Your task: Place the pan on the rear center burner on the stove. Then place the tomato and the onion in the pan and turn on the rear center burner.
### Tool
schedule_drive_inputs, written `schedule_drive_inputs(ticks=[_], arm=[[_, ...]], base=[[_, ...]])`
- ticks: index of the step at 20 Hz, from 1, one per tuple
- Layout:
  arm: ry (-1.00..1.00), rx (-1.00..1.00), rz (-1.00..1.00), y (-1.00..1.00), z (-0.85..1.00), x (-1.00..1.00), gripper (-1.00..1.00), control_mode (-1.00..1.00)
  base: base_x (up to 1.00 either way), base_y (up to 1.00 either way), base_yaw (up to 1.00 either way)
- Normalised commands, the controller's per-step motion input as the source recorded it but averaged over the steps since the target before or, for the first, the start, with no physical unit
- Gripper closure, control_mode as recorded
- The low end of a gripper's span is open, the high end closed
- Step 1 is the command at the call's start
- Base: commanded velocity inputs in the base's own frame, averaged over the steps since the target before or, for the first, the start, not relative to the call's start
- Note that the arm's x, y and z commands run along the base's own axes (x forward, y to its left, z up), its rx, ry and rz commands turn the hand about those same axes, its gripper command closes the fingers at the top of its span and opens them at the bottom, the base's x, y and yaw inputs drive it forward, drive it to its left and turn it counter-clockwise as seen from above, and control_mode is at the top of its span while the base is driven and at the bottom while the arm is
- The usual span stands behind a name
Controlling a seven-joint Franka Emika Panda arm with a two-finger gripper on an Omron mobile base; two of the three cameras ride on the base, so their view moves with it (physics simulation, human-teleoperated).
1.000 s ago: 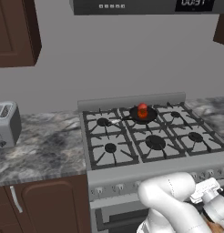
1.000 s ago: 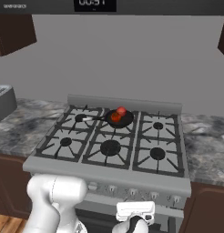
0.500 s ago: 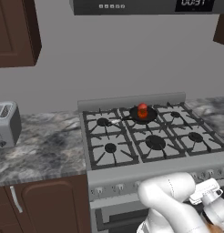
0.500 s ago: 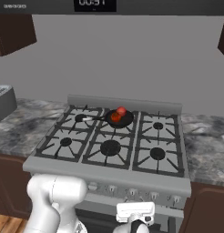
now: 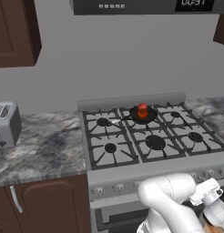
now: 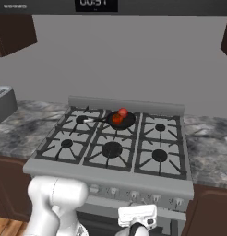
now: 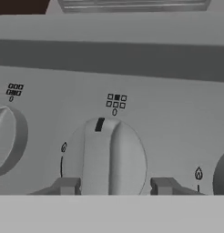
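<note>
The black pan (image 5: 142, 114) (image 6: 121, 121) rests on the stove (image 5: 132, 175) (image 6: 110, 177) in the middle of the back row, covering the rear center burner. Its handle points left. Inside it lie the orange-red tomato (image 6: 117, 118) and, just behind, the pinkish onion (image 6: 123, 112) (image 5: 142, 107). My gripper (image 7: 114, 185) is low at the stove's front panel, open, one fingertip on each side of a grey knob (image 7: 109, 157). The knob's black mark sits near the top, slightly left. Above the knob, the six-square sign has its top middle square filled.
Neighbouring knobs (image 7: 7, 139) (image 7: 221, 175) flank the one between my fingers. A silver toaster (image 5: 5, 123) (image 6: 2, 102) stands on the marble counter (image 5: 45, 150) left of the stove. Dark cabinets hang above and stand below.
</note>
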Motion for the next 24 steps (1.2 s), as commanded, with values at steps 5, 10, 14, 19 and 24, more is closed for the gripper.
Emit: schedule_drive_inputs(ticks=[5,10,14,19,24], arm=[[-0.1,-0.93,0.05,0.46,0.52,0.43,1.0,-1.0],[-0.26,-1.0,0.09,0.61,0.09,0.43,1.0,-1.0],[-0.27,-1.0,0.08,0.73,0.0,0.32,1.0,-1.0],[-0.2,-0.99,0.08,0.62,0.05,0.21,1.0,-1.0],[-0.17,-0.78,0.1,0.44,0.15,0.0,1.0,-1.0]], base=[[0.0,0.0,0.0],[0.0,0.0,0.0],[0.0,0.0,0.0],[0.0,0.0,0.0],[0.0,0.0,0.0]])
